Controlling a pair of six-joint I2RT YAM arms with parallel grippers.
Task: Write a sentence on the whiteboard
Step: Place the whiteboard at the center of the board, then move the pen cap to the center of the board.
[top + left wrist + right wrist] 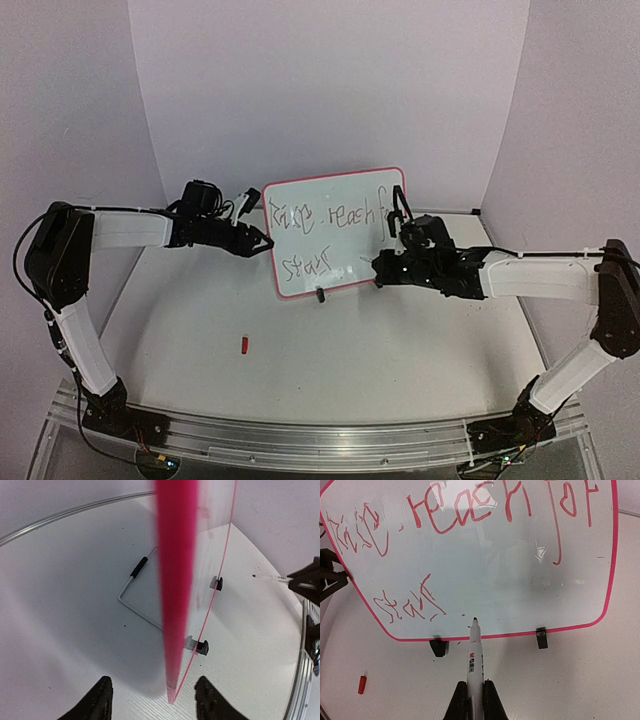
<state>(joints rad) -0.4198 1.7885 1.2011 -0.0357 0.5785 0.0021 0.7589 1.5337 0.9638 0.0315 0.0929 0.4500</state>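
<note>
The whiteboard (335, 235) stands upright mid-table with its pink frame and two black clip feet (439, 647). The sentence (340, 214) runs in two lines, roughly "Raise. reach for" above "stars", and looks red in the right wrist view (440, 525). My right gripper (474, 686) is shut on a white marker (475, 660). The marker's tip sits at the board's lower part, just right of "stars". My left gripper (154, 681) is open. Its fingers (99, 700) straddle the board's left edge (175, 580) without touching it.
A small red marker cap (246, 345) lies on the table in front of the board, also in the right wrist view (362, 684). A wire stand (131, 582) lies behind the board. Curved white walls close in the back and sides.
</note>
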